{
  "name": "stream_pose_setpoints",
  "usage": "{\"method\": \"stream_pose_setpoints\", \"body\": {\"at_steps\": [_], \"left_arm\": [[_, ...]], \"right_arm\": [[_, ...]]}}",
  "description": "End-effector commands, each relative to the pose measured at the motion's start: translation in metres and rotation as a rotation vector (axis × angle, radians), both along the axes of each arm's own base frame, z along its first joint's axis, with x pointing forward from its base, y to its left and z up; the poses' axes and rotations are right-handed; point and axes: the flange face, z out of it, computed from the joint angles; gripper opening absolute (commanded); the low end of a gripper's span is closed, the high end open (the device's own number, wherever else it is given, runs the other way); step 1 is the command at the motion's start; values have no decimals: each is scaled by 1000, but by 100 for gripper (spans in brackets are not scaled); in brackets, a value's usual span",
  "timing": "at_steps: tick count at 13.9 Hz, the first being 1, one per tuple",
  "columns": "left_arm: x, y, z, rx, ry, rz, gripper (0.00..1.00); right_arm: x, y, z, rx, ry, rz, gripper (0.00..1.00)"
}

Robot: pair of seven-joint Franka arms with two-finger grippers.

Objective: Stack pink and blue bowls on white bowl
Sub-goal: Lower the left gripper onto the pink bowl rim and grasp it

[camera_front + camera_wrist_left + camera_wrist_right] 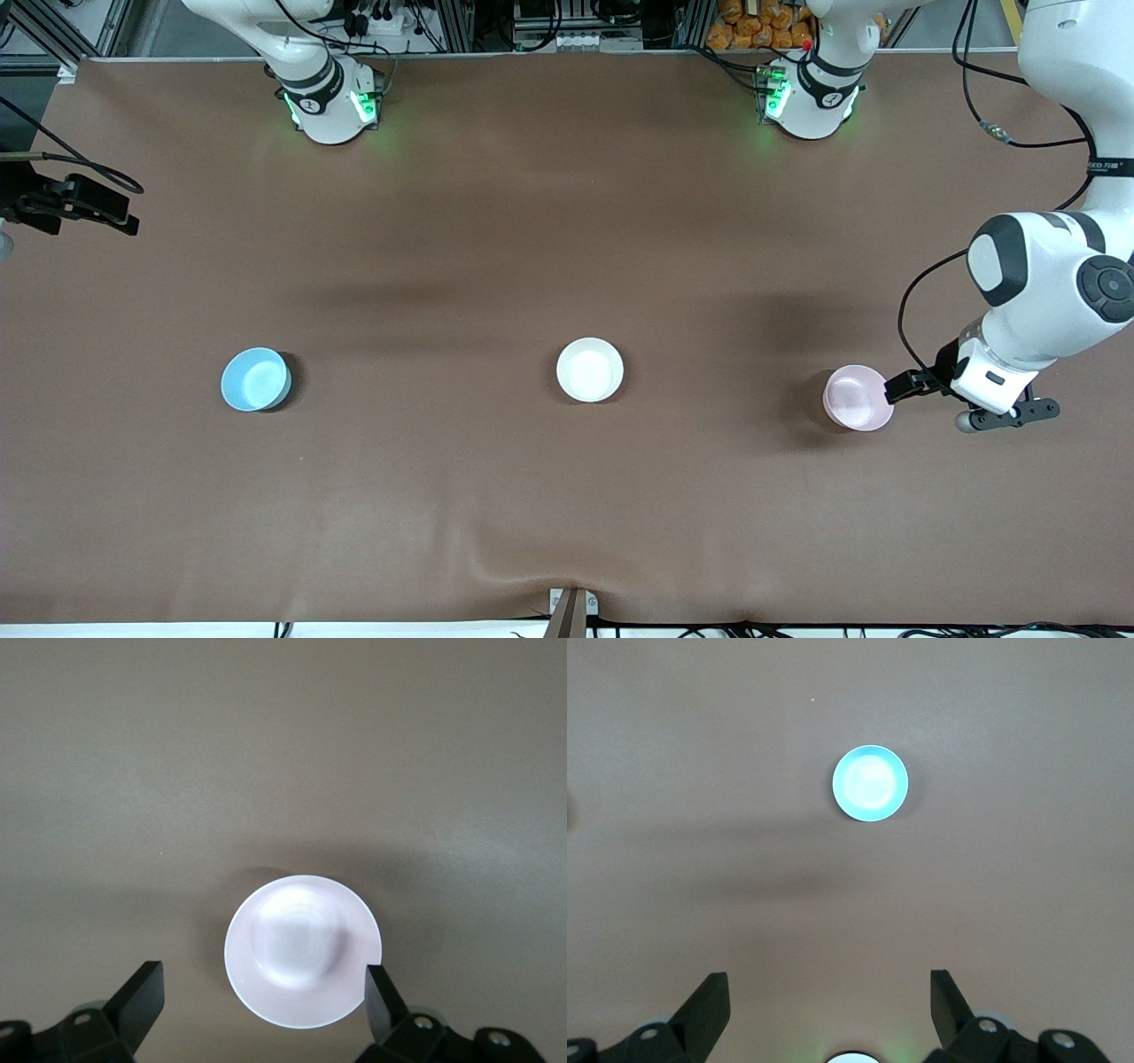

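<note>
Honestly, the pink bowl (303,962) looks light and slick, so the left end effector (263,994), spread open above it, should pinch its rim.

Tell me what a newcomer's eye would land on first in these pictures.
Three bowls sit in a row across the brown table: blue bowl toward the right arm's end, white bowl in the middle, pink bowl toward the left arm's end. The left gripper hangs open over the pink bowl.

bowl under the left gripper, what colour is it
Pale pink bowl, plain; it shows best in the left wrist view.
</note>
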Motion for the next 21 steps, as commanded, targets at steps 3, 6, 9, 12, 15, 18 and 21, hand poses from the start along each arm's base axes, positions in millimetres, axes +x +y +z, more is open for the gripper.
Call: {"method": "stream_pose_setpoints", "body": {"at_steps": [3, 6, 9, 12, 15, 18, 21], "left_arm": [[8, 0, -6, 14, 1, -55, 100], [8, -2, -7, 14, 3, -60, 100], [8, -7, -19, 9, 19, -65, 100], [7, -7, -31, 5, 37, -67, 100], [5, 1, -36, 5, 44, -63, 100], [4, 26, -62, 2, 49, -64, 100], [2, 27, -83, -5, 64, -77, 100]], "right_arm": [[-3, -4, 1, -3, 14, 1, 100], [-4, -2, 1, -2, 20, 4, 100], [-3, -1, 1, -4, 13, 7, 100], [-3, 0, 1, -4, 16, 8, 100], [-3, 0, 2, -3, 14, 8, 100], [-3, -2, 2, -4, 14, 5, 100], [-3, -1, 1, -3, 14, 5, 100]]}}
